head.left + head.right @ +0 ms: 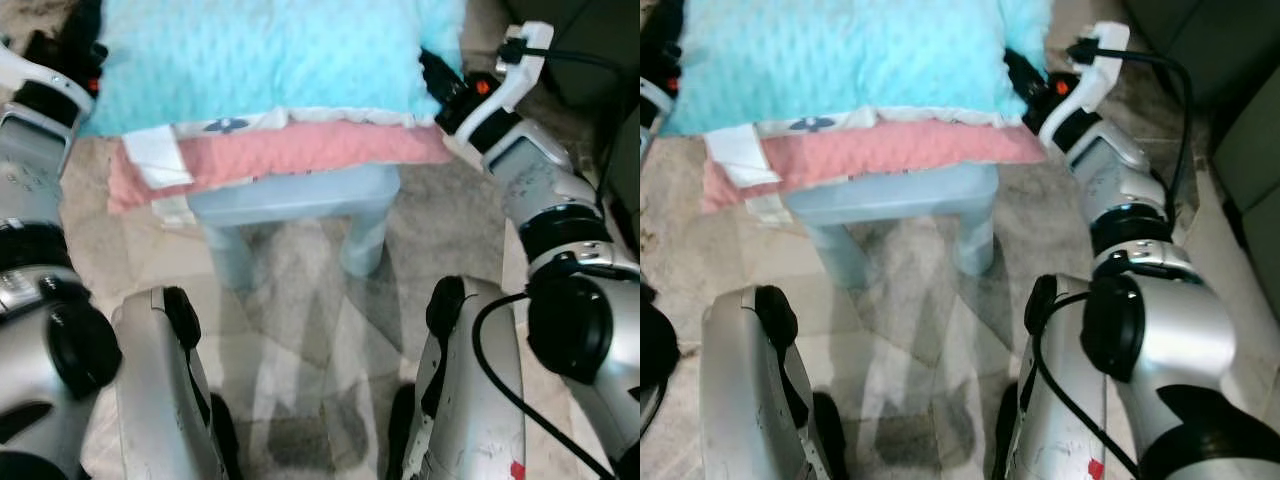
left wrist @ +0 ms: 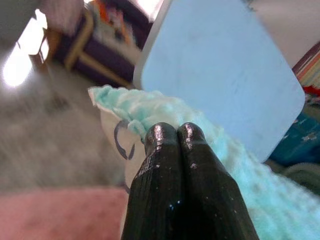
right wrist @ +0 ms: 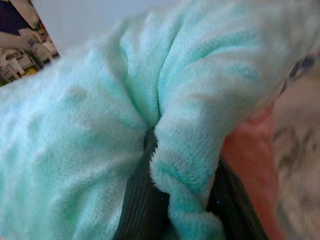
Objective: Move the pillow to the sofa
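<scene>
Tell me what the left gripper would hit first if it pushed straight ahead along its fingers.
Likely the turquoise pillow right at the left gripper's shut fingertips; beyond it stands a pale blue panel, though depth is unclear.

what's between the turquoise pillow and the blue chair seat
A pink pillow lies between them: the turquoise pillow rests on it, and it sits on the blue chair, as both eye views show.

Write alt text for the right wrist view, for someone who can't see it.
The right gripper has its two black fingers closed around a thick fold of a fluffy turquoise pillow, seen up close. A pink pillow lies just beneath it, with blurred patterned floor beyond.
</scene>
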### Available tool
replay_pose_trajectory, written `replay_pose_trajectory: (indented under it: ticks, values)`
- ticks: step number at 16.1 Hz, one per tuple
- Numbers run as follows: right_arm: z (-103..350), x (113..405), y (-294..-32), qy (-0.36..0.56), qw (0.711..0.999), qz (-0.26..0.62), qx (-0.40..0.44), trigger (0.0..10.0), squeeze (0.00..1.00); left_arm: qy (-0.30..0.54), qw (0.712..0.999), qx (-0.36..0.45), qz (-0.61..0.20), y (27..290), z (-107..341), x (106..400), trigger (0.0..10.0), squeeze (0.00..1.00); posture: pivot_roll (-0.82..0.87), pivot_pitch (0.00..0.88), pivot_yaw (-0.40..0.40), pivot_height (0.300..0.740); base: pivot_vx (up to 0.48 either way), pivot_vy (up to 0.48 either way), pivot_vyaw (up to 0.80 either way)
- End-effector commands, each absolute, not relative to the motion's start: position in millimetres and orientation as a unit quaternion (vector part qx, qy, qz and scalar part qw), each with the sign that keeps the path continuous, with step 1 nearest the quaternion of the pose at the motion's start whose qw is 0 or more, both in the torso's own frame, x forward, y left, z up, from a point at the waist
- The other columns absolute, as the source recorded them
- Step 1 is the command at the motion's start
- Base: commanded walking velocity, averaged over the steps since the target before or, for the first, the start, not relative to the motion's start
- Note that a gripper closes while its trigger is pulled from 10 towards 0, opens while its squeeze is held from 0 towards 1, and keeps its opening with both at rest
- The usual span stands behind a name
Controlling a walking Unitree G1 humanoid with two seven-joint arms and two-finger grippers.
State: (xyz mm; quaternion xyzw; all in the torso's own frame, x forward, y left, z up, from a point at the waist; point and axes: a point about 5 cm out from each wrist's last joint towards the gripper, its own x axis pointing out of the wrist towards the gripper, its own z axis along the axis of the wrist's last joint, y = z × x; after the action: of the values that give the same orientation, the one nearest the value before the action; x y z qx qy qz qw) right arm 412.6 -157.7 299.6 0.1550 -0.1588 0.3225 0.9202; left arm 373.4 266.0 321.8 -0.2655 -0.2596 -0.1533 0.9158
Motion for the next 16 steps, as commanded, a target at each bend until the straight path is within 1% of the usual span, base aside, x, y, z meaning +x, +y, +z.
replay_pose_trajectory:
  ticks: [1, 2, 4, 6, 7, 8, 9, 11, 13, 14, 15, 16]
  values:
    - [310.3, 409.1, -157.9, -0.198, 0.921, 0.316, 0.117, 0.0, 0.0, -0.292, 0.926, -0.202, -0.127, 265.9, 322.3, 365.5, 0.0, 0.0, -0.08, 0.066, -0.026, 0.312, 0.0, 0.0, 0.0]
    - [309.4, 406.5, -157.1, -0.211, 0.922, 0.311, 0.087, 0.0, 0.0, -0.301, 0.93, -0.18, -0.112, 262.0, 315.5, 363.1, 0.0, 0.0, -0.08, 0.045, -0.027, 0.312, 0.0, 0.0, 0.0]
    - [305.0, 401.9, -154.6, -0.229, 0.925, 0.297, 0.054, 0.0, 0.0, -0.312, 0.93, -0.172, -0.089, 253.1, 298.5, 362.1, 0.0, 0.0, -0.09, 0.002, -0.026, 0.312, 0.0, 0.0, 0.0]
    - [289.3, 388.8, -146.5, -0.248, 0.927, 0.281, 0.021, 0.0, 0.0, -0.302, 0.943, -0.126, -0.066, 231.1, 268.0, 354.9, 0.0, 0.0, -0.1, 0.0, -0.023, 0.312, 0.0, 0.0, 0.0]
    - [279.3, 383.1, -142.8, -0.248, 0.929, 0.274, 0.016, 0.0, 0.0, -0.293, 0.948, -0.106, -0.061, 223.2, 256.7, 352.5, 0.0, 0.0, -0.11, 0.0, -0.021, 0.312, 0.0, 0.0, 0.0]
    - [269.7, 380.4, -140.5, -0.241, 0.932, 0.269, 0.019, 0.0, 0.0, -0.274, 0.952, -0.124, -0.047, 219.4, 247.4, 354.3, 0.0, 0.0, -0.12, 0.0, -0.018, 0.312, 0.0, 0.0, 0.0]
    - [254.6, 377.6, -140.2, -0.229, 0.939, 0.253, 0.029, 0.0, 0.0, -0.279, 0.95, -0.134, -0.043, 216.2, 242.9, 352.8, 0.0, 0.0, -0.12, 0.0, -0.016, 0.312, 0.0, 0.0, 0.0]
    - [249.0, 375.0, -140.6, -0.229, 0.944, 0.236, 0.025, 0.0, 0.0, -0.305, 0.944, -0.124, -0.021, 216.9, 251.9, 350.0, 0.0, 0.0, -0.11, 0.0, -0.009, 0.312, 0.0, 0.0, 0.0]
    - [247.4, 369.7, -141.1, -0.232, 0.948, 0.215, 0.022, 0.0, 0.0, -0.3, 0.947, -0.109, -0.013, 211.2, 248.4, 346.0, 0.0, 0.0, -0.11, 0.0, 0.0, 0.312, 0.0, 0.0, 0.0]
    - [240.9, 361.0, -140.6, -0.231, 0.954, 0.191, 0.013, 0.0, 0.0, -0.271, 0.958, -0.094, -0.023, 198.7, 228.2, 339.8, 0.0, 0.0, -0.12, 0.0, 0.01, 0.312, 0.0, 0.0, 0.0]
    - [239.0, 359.1, -140.6, -0.231, 0.955, 0.185, 0.012, 0.0, 0.0, -0.264, 0.96, -0.089, -0.025, 195.9, 223.1, 338.1, 0.0, 0.0, -0.12, 0.0, 0.01, 0.312, 0.0, 0.0, 0.0]
    - [225.8, 350.4, -140.8, -0.219, 0.961, 0.166, 0.009, 0.0, 0.0, -0.239, 0.967, -0.086, -0.031, 185.7, 205.4, 331.9, 0.0, 0.0, -0.12, 0.0, 0.016, 0.312, 0.0, 0.0, 0.0]
